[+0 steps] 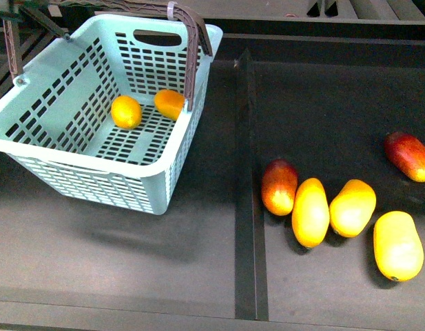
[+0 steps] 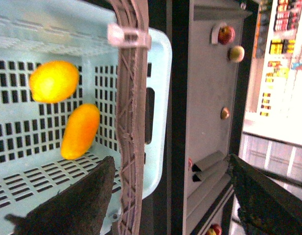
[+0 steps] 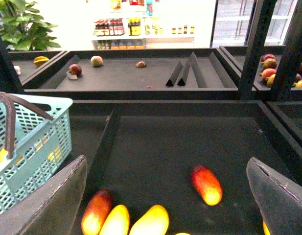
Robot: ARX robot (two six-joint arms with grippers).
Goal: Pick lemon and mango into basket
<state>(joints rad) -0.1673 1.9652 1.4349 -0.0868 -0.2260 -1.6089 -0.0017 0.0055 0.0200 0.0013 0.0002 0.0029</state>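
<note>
1. The basket (image 1: pixel 74 162) sits on the left part of the dark tabletop (image 1: pixel 116 255). It is tipped a bit, w/ its brown handle (image 1: pixel 191 55) up at the back.
2. Two small yellow-orange fruits lie on the basket floor, close but not touching. One is a rounder lemon (image 1: pixel 126 112). The other, an oval orange fruit (image 1: pixel 170 104), lies just by the handle; it looks like a mango, but that is a guess.
3. So the lemon part looks done, or close to it.
4. A mango is in the basket already. Five more mangoes lie on the right side, past the black divider (image 1: pixel 245 172): a red-orange one (image 1: pixel 279 186), three yellow ones (image 1: pixel 311 212) (image 1: pixel 352 207) (image 1: pixel 398 245), & a red one (image 1: pixel 408 156) off by itself.
5. So the mango part is likely done too.
6. The left tool (image 2: pixel 170 196) is spread wide & holds nothing. It hangs by the basket rim & handle.
7. The right tool (image 3: pixel 165 196) is wide too, w/ nothing in it. It hangs above the mangoes, but no mango grab seems next.
</note>
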